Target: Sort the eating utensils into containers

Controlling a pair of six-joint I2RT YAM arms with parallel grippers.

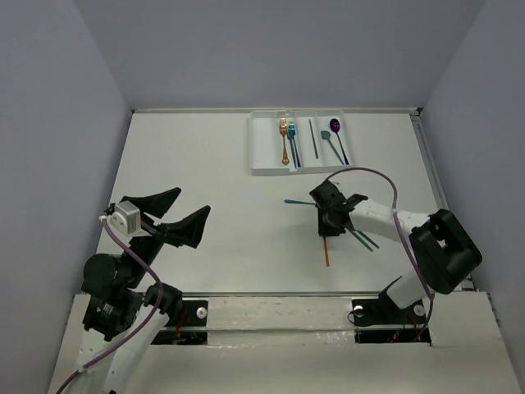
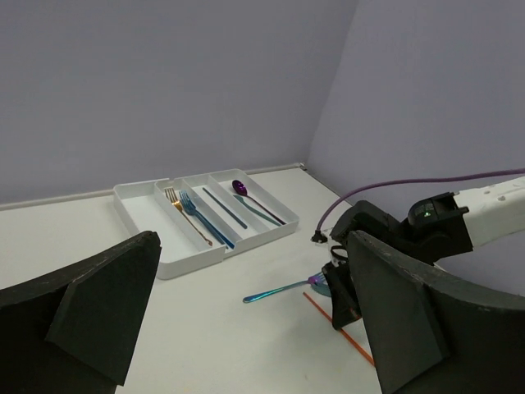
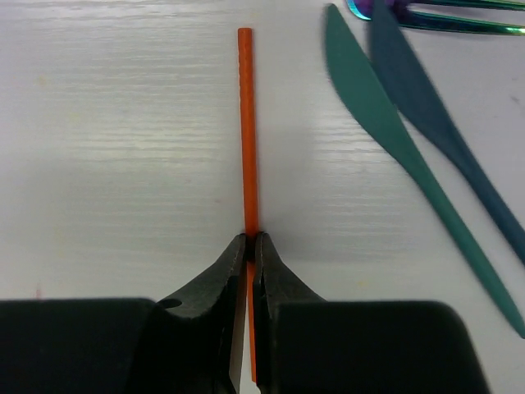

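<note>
Right gripper (image 1: 325, 231) sits low over the desk (image 1: 205, 156), right of centre in the top view. Its jaws are pinched narrow on the red-orange stick (image 3: 245, 123), and the wrist view shows both tips touching the stick. The longer part of the stick runs straight out past the tips, along the desk surface. We cannot tell whether the stick is lifted clear or resting. Just beside the stick, on the same patch of desk, lie a teal knife (image 3: 385, 123) and a blue knife (image 3: 435, 115). They are close together and angled alike, apart from the stick. Beyond them lies a blue-purple iridescent utensil (image 2: 279, 290), its handle pointing away from the right gripper; we cannot tell from these views whether it is a fork or a spoon. A purple cable (image 1: 369, 171) arcs over the right arm. The white tray (image 1: 253, 148) stands at the far edge of the desk, well apart from both arms. One compartment holds a gold fork (image 1: 284, 139) and a blue fork (image 1: 292, 141) side by side. The next holds one dark thin stick (image 1: 312, 138). The rightmost holds a teal spoon (image 1: 330, 144) and a purple spoon (image 1: 337, 131). Left gripper (image 1: 194, 201) is raised near the left side of the desk, its jaws spread wide and holding nothing, far from all the utensils.
</note>
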